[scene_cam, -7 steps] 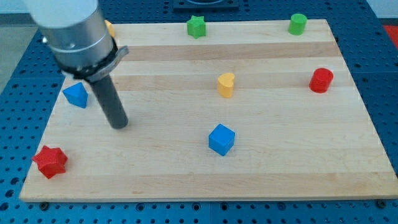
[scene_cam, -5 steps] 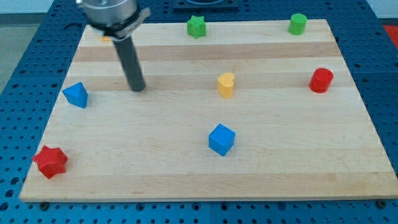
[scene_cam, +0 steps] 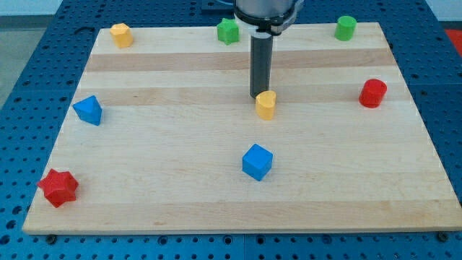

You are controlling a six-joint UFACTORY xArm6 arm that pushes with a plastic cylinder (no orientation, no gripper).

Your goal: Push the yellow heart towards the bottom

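Note:
The yellow heart stands near the middle of the wooden board. My tip is at the heart's upper left edge, touching it or nearly so, on the side toward the view's top. The rod rises straight up from there to the arm at the view's top.
A blue cube lies below the heart. A red cylinder is at the right, a green cylinder top right, a green star at the top, a yellow block top left, a blue block left, a red star bottom left.
My tip has swept from the board's left side to the right and up to the heart's top edge. The heart has shifted slightly down. The yellow block at top left is uncovered.

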